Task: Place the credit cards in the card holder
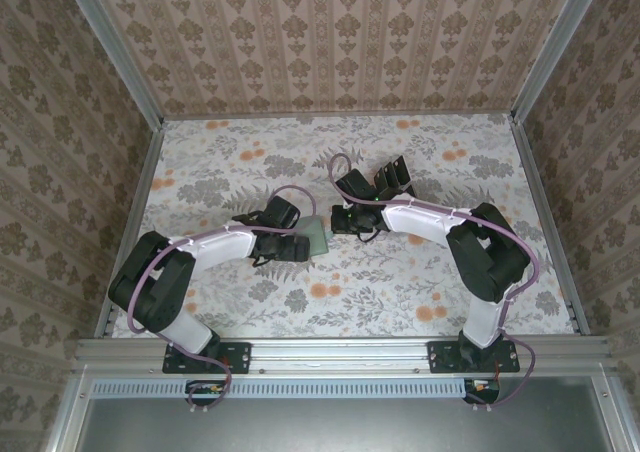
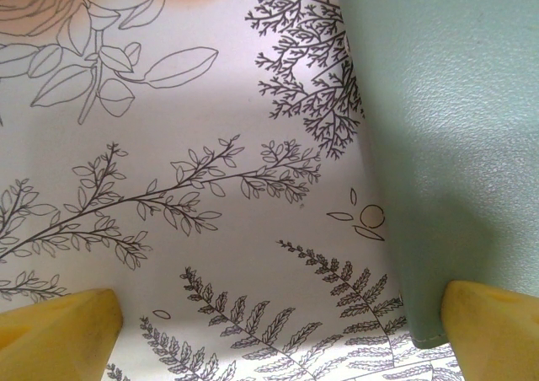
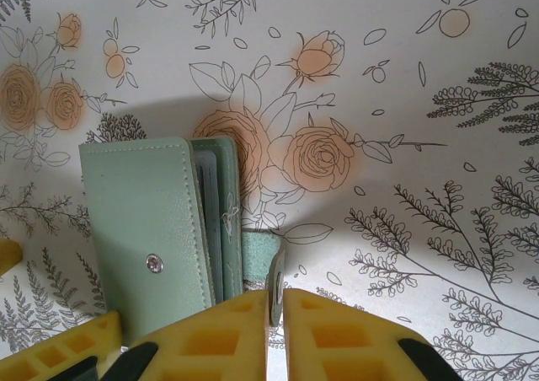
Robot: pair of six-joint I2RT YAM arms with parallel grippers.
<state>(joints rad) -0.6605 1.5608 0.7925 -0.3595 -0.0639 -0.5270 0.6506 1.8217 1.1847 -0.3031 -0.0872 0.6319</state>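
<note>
The grey-green card holder (image 1: 318,234) lies folded on the flowered table between my two grippers. In the right wrist view the card holder (image 3: 143,229) shows its snap stud and grey inner leaves along its right edge. My right gripper (image 3: 275,301) is nearly closed around the holder's snap strap (image 3: 263,259), which sticks out to the right. My left gripper (image 2: 278,339) is open, one yellow finger (image 2: 493,313) resting at the card holder (image 2: 446,128) edge, the other over bare table. Black credit cards (image 1: 388,179) lie in a small cluster behind my right gripper (image 1: 338,222).
Patterned walls and metal rails (image 1: 135,197) enclose the table on three sides. The flowered tabletop (image 1: 350,302) stretches between the arms' bases and the wallet, and more of it lies at the back left.
</note>
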